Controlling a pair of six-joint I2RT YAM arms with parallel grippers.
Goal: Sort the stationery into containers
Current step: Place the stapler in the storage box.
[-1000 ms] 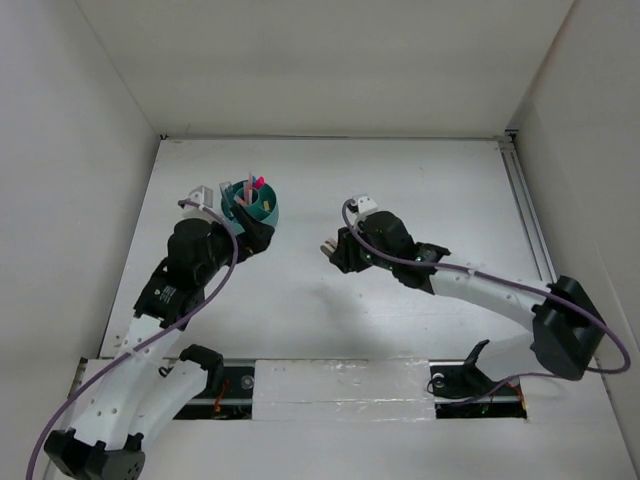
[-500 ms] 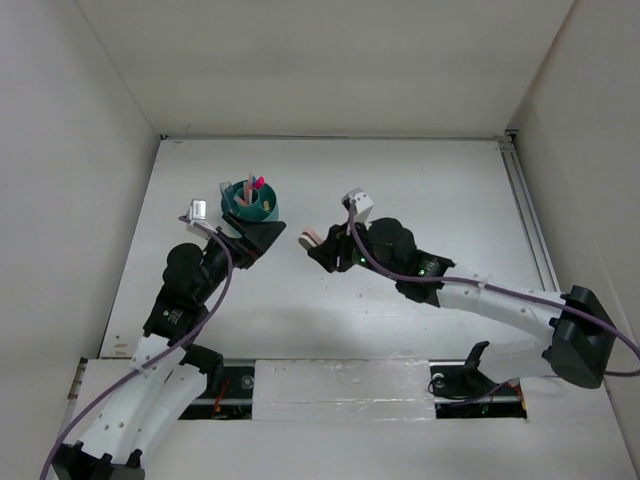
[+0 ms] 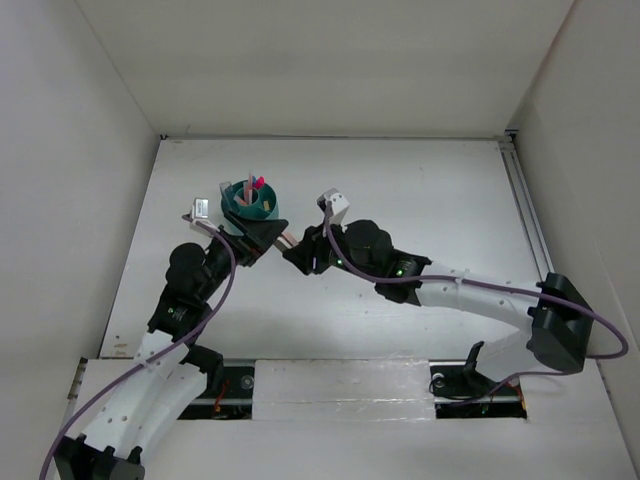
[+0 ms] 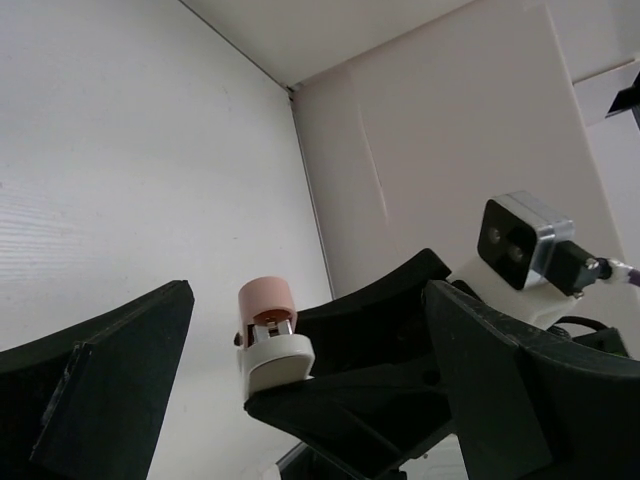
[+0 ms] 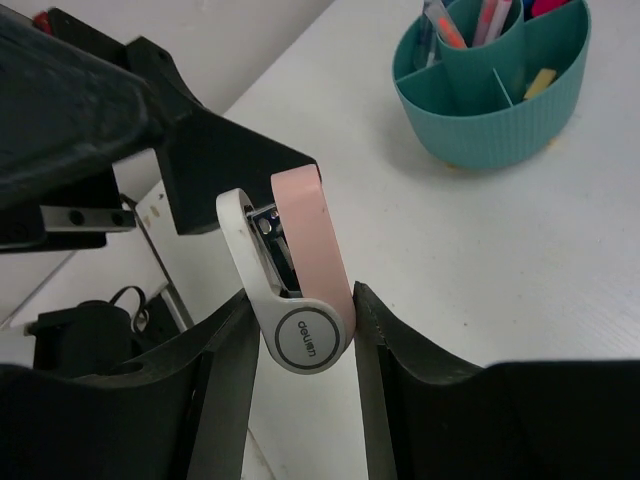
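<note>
The right gripper (image 5: 303,330) has its two black fingers (image 5: 215,380) closed from both sides on a small pink-and-white plastic piece of stationery (image 5: 300,270), which carries a round logo at its lower end and shows some metal between the pink side and the white side. The piece is held up in the air above the white table (image 3: 400,180), with no part of it touching the surface. The left gripper (image 3: 262,235) is spread wide and holds nothing. In the left wrist view the pink-and-white piece appears in the gap between its two fingers, but I cannot tell if it is really between them or only behind them. The round teal plastic organiser cup (image 3: 262,213) stands on the table just behind the left gripper, close to the held piece. Several thin pens (image 5: 480,20) stand in its centre tube, and one small yellowish block (image 5: 540,82) lies in an outer compartment.
</note>
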